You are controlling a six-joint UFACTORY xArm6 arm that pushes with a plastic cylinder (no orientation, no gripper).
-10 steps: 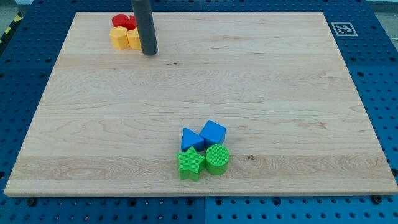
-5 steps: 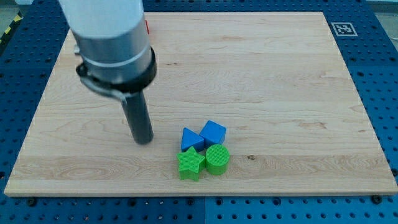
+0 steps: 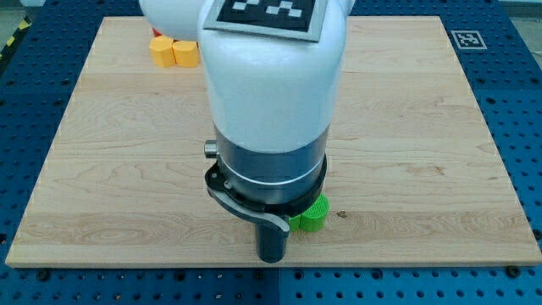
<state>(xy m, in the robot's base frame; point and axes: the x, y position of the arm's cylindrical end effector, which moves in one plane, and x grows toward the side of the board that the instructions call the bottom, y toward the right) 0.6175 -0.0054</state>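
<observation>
My tip (image 3: 271, 258) rests on the wooden board (image 3: 406, 127) near its bottom edge, at the view's bottom centre. The arm's white and grey body fills the middle of the view and hides most of the block cluster behind it. Only a green cylinder (image 3: 313, 215) and a sliver of the green star show, just to the right of and slightly above the tip; whether they touch I cannot tell. The rest of the star and the two blue blocks are hidden by the arm.
Two yellow blocks (image 3: 174, 52) sit side by side near the board's top left; a bit of a red block shows behind them. A fiducial marker (image 3: 467, 39) is printed at the board's top right corner. Blue pegboard (image 3: 517, 102) surrounds the board.
The tip has travelled from the top left by the yellow and red blocks down across the board to the bottom centre. The arm now covers most of the blue and green blocks.
</observation>
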